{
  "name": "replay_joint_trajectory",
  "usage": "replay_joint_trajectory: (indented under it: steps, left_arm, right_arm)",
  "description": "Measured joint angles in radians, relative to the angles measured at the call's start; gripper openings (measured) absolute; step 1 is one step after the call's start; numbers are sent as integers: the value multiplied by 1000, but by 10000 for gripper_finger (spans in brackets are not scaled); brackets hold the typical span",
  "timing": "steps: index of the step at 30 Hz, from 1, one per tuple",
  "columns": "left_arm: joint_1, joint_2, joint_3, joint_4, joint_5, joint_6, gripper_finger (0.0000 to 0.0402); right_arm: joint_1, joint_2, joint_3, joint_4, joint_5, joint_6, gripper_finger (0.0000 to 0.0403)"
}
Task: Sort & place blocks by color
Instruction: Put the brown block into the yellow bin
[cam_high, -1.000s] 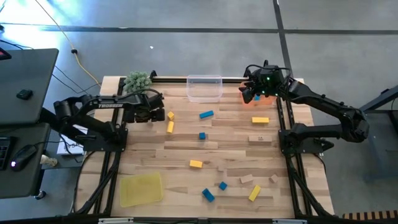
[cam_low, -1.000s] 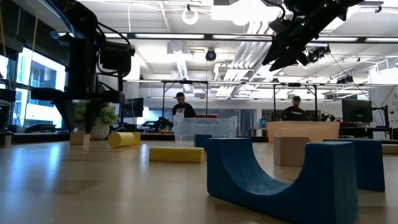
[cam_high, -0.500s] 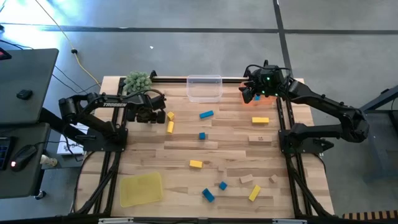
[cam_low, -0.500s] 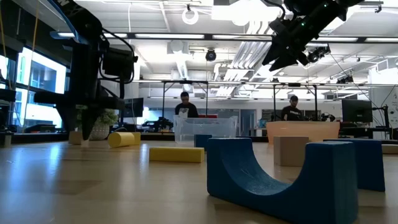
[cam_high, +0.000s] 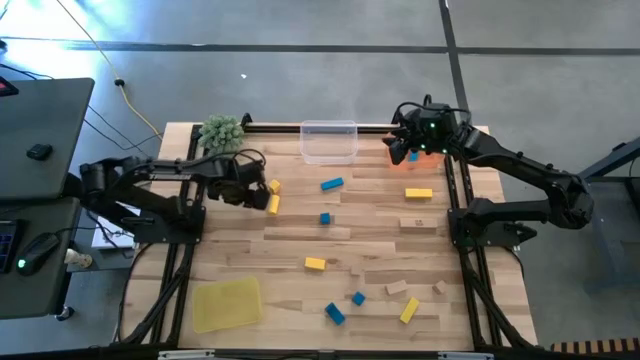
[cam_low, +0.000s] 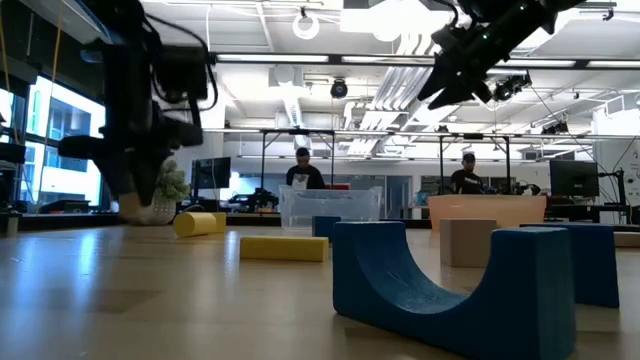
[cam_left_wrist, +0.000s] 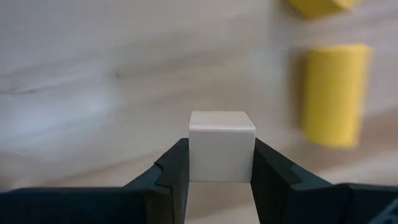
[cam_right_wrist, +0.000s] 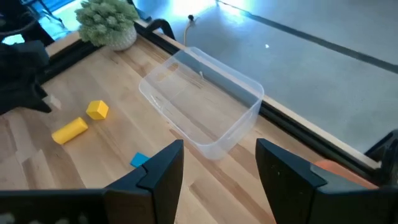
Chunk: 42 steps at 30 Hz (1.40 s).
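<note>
Standing behind wooden table (cam_high: 300, 250): 2 people (cam_low: 303, 170)

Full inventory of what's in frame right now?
Yellow blocks: five, yellow, scattered over the table.
Blue blocks: at least four, blue, middle and near edge.
Wood blocks: at least three loose, plain wood, right side.
Wood cube: one, pale, between the left gripper's fingers.
Clear tray: one, far edge, centre.
Orange tray: one, far right corner.
Yellow tray: one, near left corner.
Plant: one, green, far left corner.
People: two, in the room behind.
Left gripper: shut on the wood cube, far left.
Right gripper: open, empty, above the far right corner.
</note>
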Motion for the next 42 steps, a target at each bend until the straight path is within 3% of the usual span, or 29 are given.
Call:
replay_joint_trajectory:
  steps: [10, 16, 21, 33, 42]
  left_arm:
    - [-250, -124, 150, 14, -72, -64, 107]
    - [-398, -127, 226, 21, -74, -30, 107]
    - [-546, -126, 237, 17, -39, -45, 110]
    - [-939, -126, 237, 15, -37, -215, 110]
    - [-1129, -58, 237, 15, -40, -319, 112]
  right_arm:
    - [0, 0, 0, 30, -146, 31, 188]
    - [2, 0, 0, 30, -259, 143, 188]
    - [51, 0, 0, 30, -270, 223, 188]
    - [289, 0, 0, 41, -85, 390, 188]
    - [454, 0, 0, 41, 80, 481, 188]
